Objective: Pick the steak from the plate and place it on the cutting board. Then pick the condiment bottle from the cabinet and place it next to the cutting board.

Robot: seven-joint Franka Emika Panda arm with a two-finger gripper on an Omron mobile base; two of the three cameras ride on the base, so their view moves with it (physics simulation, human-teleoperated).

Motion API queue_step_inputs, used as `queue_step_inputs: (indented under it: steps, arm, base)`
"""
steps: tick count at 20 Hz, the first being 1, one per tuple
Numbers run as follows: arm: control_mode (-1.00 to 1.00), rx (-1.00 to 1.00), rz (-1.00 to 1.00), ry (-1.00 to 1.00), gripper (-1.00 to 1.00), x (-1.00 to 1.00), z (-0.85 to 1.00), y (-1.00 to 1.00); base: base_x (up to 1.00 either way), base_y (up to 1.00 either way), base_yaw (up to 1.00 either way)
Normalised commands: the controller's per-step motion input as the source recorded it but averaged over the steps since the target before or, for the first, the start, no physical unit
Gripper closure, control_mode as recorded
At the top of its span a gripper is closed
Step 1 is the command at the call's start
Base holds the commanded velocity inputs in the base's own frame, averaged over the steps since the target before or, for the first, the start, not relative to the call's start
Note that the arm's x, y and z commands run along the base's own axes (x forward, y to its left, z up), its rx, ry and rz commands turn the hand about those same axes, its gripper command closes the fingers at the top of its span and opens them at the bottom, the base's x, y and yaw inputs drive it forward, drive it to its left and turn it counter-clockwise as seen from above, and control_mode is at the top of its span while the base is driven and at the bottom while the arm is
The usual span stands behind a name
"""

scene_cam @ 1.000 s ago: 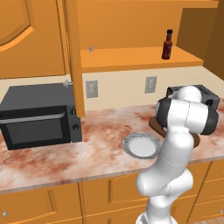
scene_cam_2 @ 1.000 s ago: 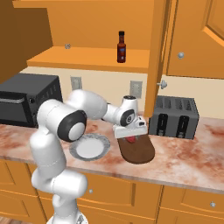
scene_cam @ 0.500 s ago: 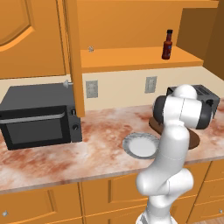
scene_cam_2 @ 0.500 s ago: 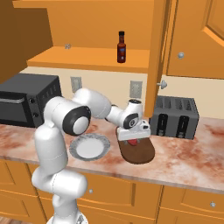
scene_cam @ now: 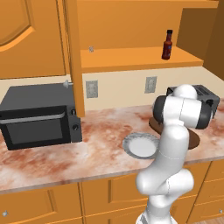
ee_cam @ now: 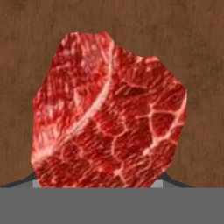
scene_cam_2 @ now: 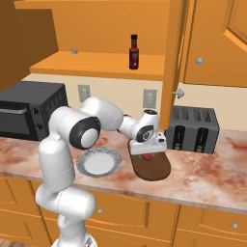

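The steak (ee_cam: 109,113) is red and marbled, and it hangs close in front of the hand camera, covering the fingertips. My gripper (scene_cam_2: 148,151) is shut on the steak (scene_cam_2: 146,157), just above the dark brown cutting board (scene_cam_2: 157,169). That board (ee_cam: 197,52) lies behind the meat in the hand view. Left of the board sits the round grey-white plate (scene_cam_2: 99,161), bare. The condiment bottle (scene_cam_2: 134,51) stands upright on the shelf of the open cabinet (scene_cam_2: 96,67). From the left base view my arm hides the hand, with the plate (scene_cam: 140,145), board edge (scene_cam: 194,139) and bottle (scene_cam: 166,44) in sight.
A black microwave (scene_cam: 39,114) stands at the counter's left. A dark toaster (scene_cam_2: 193,129) stands against the wall right of the board. The open cabinet door (scene_cam_2: 172,58) hangs edge-on above the board. Wall sockets (scene_cam: 150,84) sit under the shelf.
The arm has swung a little to the right, carrying the steak further over the cutting board. The plate and the bottle have stayed put.
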Motion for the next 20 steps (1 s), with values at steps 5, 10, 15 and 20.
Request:
queue_step_inputs:
  steps: [5, 10, 15, 20]
  arm:
    - [-1.00, 0.01, 0.00, -0.02, -1.00, 0.00, 0.12, 0.00]
    - [-1.00, 0.01, 0.00, -0.05, -1.00, -0.01, 0.28, 0.00]
    - [-1.00, 0.01, 0.00, -0.07, -1.00, -0.02, 0.27, 0.00]
    - [-1.00, 0.01, 0.00, -0.11, -1.00, -0.16, 0.29, 0.01]
  base:
    - [0.00, 0.00, 0.00]
    - [0.00, 0.00, 0.00]
    - [0.00, 0.00, 0.00]
    - [0.00, 0.00, 0.00]
